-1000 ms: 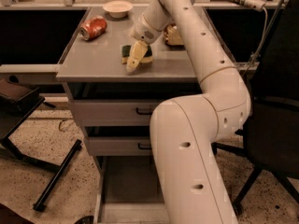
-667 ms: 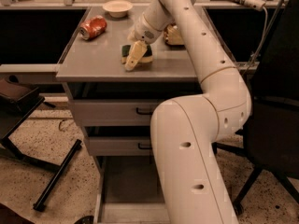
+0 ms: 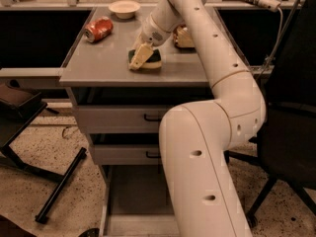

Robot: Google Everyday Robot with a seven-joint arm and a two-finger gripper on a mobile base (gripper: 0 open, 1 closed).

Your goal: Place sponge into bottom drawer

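Sponge (image 3: 156, 59), small rectangular pad with a dark green top over pale yellow foam, lies on the grey metal cabinet surface (image 3: 98, 58), centre-top of frame, near the surface's front edge. Pale claw (image 3: 140, 60) is down on the sponge's left end, touching it and covering part of it. The claw is partly open and closing; cannot tell whether it has actually gripped the sponge. The sponge looks seated on the surface, not lifted.

White robot arm (image 3: 212, 132) comes in from lower right, bends up the right side and reaches over the surface from the upper middle.

Bottom drawer (image 3: 138, 196), wide grey tray with a flat floor, stands pulled out at bottom centre, directly below the sponge's spot and well apart from it. Above it are two shallow grey drawers with black handles (image 3: 153, 117), both closed.

Also on the surface:
- crushed red can (image 3: 98, 28), upper left
- small white bowl (image 3: 124, 8), at the back edge
- crumpled brown and yellow bag, just right of the claw, partly behind the arm

Black chair (image 3: 291, 132) is at the right edge.
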